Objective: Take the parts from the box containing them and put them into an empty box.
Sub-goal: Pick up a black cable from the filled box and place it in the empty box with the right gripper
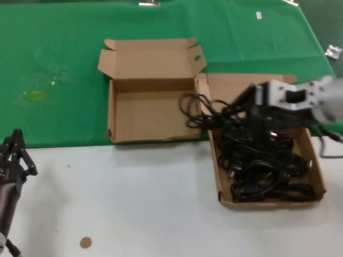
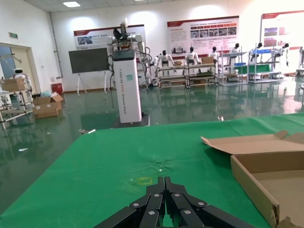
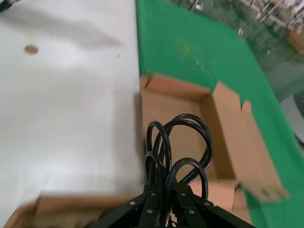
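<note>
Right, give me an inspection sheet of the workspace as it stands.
Surface: white table in front, green cloth behind.
Job's things: empty box open, nothing inside; full box holds a pile of cords; one cord bundle lifted, loops hanging over the gap between the boxes.
Clutter: small brown disc on the table; a packet on the cloth's far right.
Grippers: right end effector shut on the bundle; left end effector shut, parked at the table's near left.
Cables: the arms' own seen besides the cords.
Surroundings: hall with shelving and a black screen on a stand.
</note>
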